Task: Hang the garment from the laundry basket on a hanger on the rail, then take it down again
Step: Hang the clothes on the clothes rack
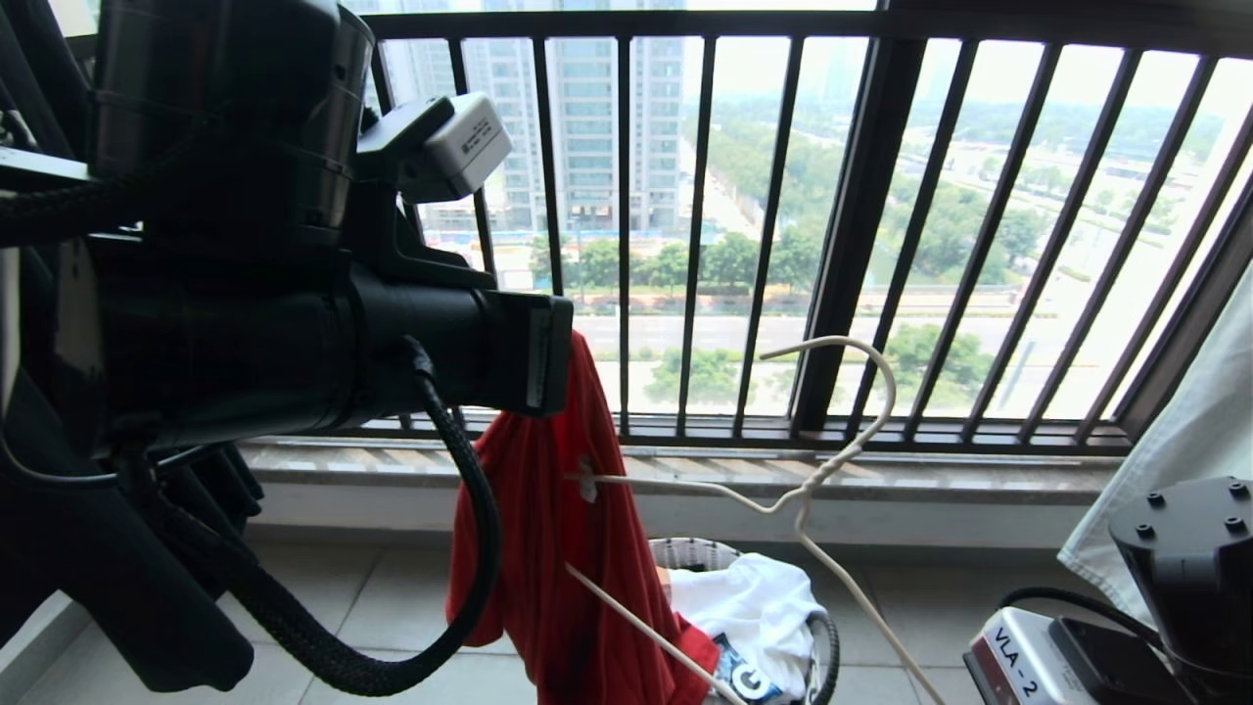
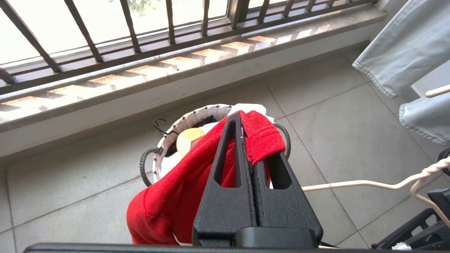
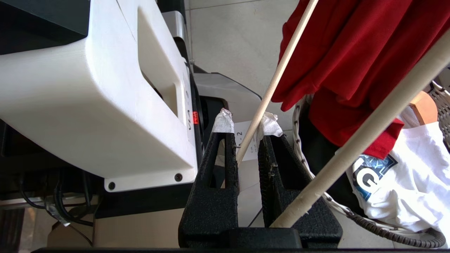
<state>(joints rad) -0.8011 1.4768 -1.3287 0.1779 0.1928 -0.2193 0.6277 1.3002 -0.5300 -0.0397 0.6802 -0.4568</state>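
Head view: left arm fills the near left, gripper end hidden behind its own wrist block. The garment (image 1: 558,548) hangs from there as a red drape, bottom hem down beside the laundry basket (image 1: 827,651). The hanger (image 1: 822,470) floats tilted in front of the black window railing (image 1: 852,225), hook uppermost, one shoulder wire running into the red cloth, the other slanting down toward bottom right. Right gripper not visible here.

Left wrist view supplies what the head view hides: left gripper (image 2: 246,140) clenched, fingers pressed together on a fold of the red collar or hem edge. Basket sits directly below on the tiled floor (image 2: 70,182), dark loop handles on both sides, something pale yellow and white cloth inside.

Right wrist view: right gripper (image 3: 246,130) closed on the hanger's thin wire, which passes between white-padded fingertips (image 3: 224,121). A second, nearer hanger wire crosses the frame diagonally. Behind: red cloth, a white printed T-shirt (image 3: 404,182) in the basket.

Around: pale blue denim garment (image 2: 404,45) hanging at right, a white-black unit labelled "VLA - 2" (image 1: 1018,661) at bottom right, stone windowsill (image 1: 685,470).
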